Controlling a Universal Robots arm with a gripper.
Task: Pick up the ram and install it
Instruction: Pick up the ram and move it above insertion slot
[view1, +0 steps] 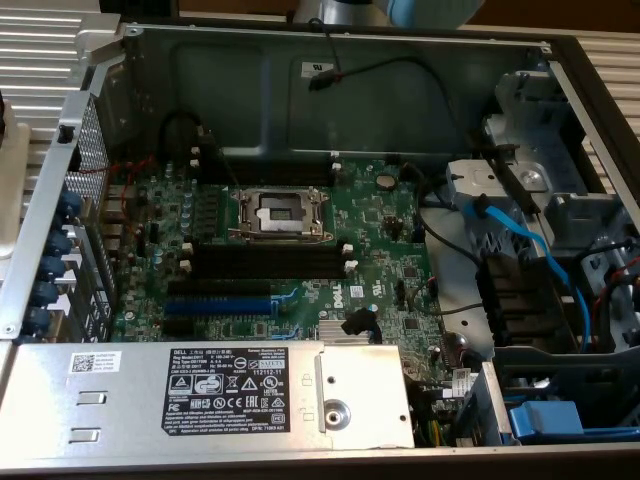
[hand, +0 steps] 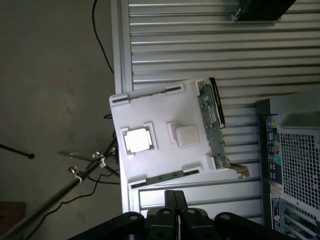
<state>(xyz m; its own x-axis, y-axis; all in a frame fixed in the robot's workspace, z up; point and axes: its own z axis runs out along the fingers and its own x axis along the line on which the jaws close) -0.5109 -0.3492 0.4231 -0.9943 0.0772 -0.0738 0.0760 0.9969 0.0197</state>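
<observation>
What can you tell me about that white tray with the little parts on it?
The white tray looks like flat moulded plastic, roughly square, lying askew on the ribbed metal table, near the computer case but apart from it. Raised frames hold a silvery square chip and a white square block. The green expansion card lies along the edge nearest the case; dark strips sit in slots on two other edges.

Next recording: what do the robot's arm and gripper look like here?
In the wrist view the gripper is matt black: two slim fingers on a body of rounded, knuckle-like links. In the exterior view the arm is silver-grey metal with a light-blue cap. I can make out no markings on either.
</observation>
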